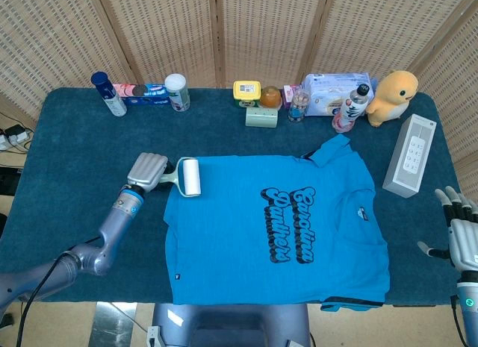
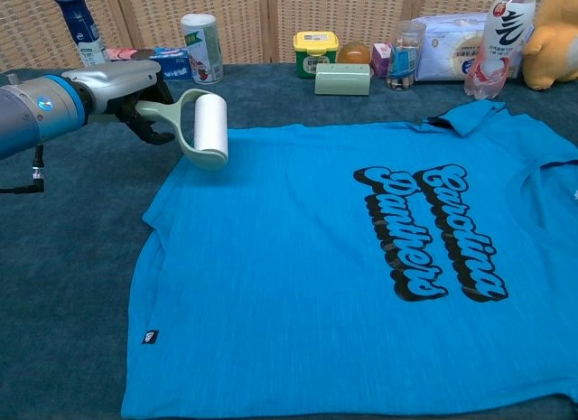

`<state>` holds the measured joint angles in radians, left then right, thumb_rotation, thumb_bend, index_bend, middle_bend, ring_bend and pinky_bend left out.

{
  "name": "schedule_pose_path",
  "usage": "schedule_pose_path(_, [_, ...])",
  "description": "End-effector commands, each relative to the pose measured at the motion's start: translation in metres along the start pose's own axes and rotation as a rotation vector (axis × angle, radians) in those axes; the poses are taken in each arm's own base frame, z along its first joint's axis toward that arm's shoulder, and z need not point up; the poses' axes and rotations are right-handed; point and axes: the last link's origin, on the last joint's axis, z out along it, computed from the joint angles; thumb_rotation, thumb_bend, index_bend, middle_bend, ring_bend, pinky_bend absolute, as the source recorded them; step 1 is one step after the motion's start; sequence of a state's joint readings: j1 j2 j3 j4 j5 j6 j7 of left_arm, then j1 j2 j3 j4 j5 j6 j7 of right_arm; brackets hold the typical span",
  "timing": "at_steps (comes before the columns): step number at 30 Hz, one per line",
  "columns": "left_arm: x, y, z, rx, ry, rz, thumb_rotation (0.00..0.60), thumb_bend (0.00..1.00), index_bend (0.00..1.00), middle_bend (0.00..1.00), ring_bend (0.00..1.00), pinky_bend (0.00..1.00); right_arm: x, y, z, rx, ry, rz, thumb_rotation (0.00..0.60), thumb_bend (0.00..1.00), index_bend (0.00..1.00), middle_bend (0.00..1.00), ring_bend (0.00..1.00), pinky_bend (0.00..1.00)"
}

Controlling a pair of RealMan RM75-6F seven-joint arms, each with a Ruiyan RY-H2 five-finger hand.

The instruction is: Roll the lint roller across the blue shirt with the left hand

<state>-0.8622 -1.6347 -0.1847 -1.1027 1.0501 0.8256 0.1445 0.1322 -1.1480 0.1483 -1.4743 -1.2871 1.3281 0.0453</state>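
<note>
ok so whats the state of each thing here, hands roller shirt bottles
left hand: grips the lint roller's handle
lint roller: held, drum at the shirt's upper left corner
blue shirt: spread flat on the table, print up
right hand: holds nothing, fingers apart, off the shirt
drink bottle: upright, capped
spray bottle: upright, capped

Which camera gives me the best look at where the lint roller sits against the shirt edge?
The chest view: the lint roller is large and close there, its white drum at the blue shirt corner, handle in the left hand. The head view shows the roller small from above, enough for position on the shirt but not contact.
</note>
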Motion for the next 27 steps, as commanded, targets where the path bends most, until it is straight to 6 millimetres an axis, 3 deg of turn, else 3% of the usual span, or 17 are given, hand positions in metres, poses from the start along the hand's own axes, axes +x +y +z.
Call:
schedule_pose_path(1, [0.001,-0.003,-0.001,0.015,-0.049,-0.011,0.600,0.69,0.98,0.91,0.90,0.98,0.000,0.000,0.000,0.000,0.000,0.003,0.600,0.00,0.02,0.00,0.00,0.00])
schedule_pose_path(8, [0.010,0.001,0.001,0.039,-0.143,0.002,0.600,0.81,1.00,0.91,0.91,1.00,0.001,-0.001,0.000,0.003,0.001,0.008,0.600,0.00,0.02,0.00,0.00,0.00])
schedule_pose_path(17, [0.028,0.021,0.011,0.031,-0.189,0.075,0.600,0.81,1.00,0.92,0.92,1.00,0.002,-0.001,-0.001,0.006,-0.002,0.019,0.600,0.00,0.02,0.00,0.00,0.00])
schedule_pose_path(27, [0.020,0.027,0.022,0.016,-0.229,0.135,0.600,0.80,1.00,0.92,0.92,1.00,0.001,0.001,0.000,0.001,-0.011,0.023,0.600,0.00,0.02,0.00,0.00,0.00])
